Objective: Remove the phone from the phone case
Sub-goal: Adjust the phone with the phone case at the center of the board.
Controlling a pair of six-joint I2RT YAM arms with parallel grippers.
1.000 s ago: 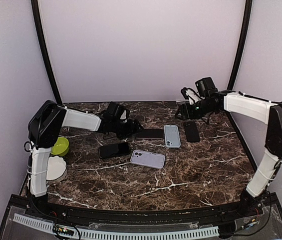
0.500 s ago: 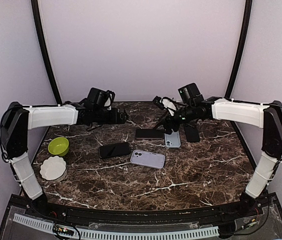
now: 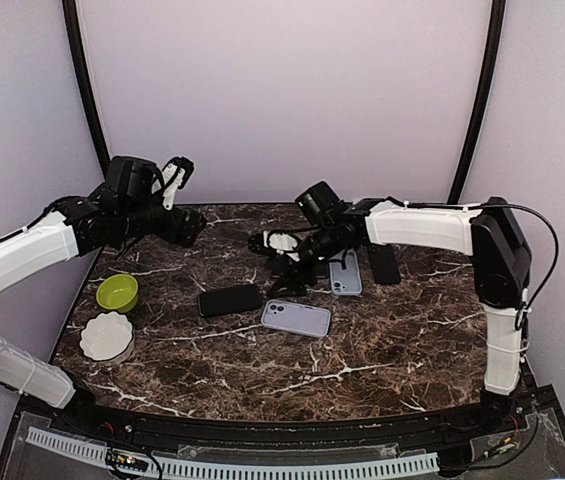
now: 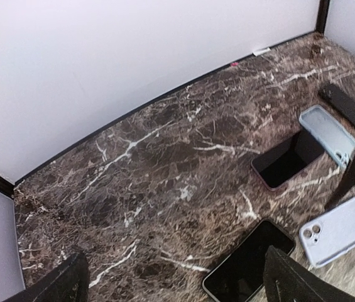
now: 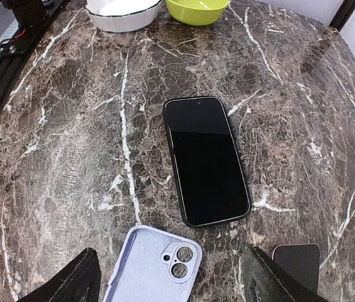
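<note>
Black phone [image 5: 206, 160] lies on marble table [image 5: 58, 126] — right gripper [image 5: 171, 267] agape above.

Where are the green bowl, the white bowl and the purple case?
green bowl [image 3: 118, 292], top view, middle of its inside.
white bowl [image 3: 107, 336], top view, middle of its inside.
purple case [image 3: 296, 318], top view, middle of the case.

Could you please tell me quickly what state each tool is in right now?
Left tool: open, holding nothing.
Right tool: open, holding nothing.
</note>
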